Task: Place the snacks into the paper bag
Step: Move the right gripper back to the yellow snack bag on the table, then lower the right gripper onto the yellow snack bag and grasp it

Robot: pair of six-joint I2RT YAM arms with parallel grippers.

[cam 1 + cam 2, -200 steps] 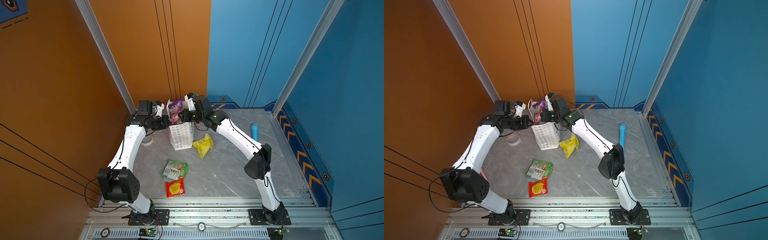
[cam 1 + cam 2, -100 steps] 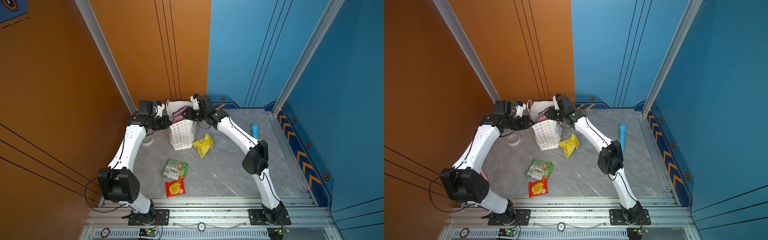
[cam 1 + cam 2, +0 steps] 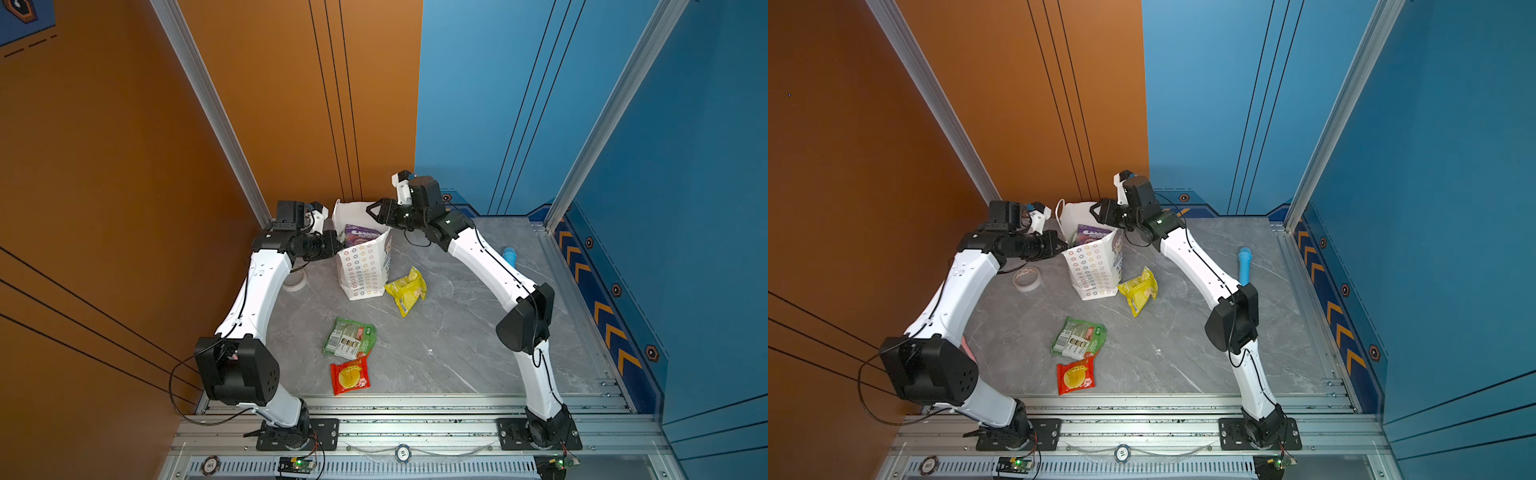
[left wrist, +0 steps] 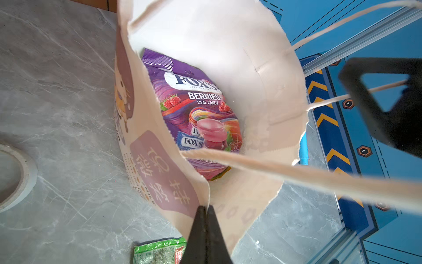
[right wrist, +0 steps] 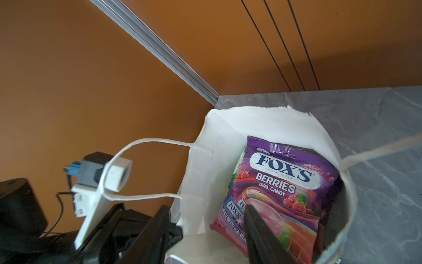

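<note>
Yellow pouch (image 3: 406, 289) lies just beside the paper bag (image 3: 361, 270), tape roll (image 3: 1026, 278) opposite.

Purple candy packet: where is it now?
In both top views the purple candy packet sits inside the white paper bag at the back of the table.
</note>
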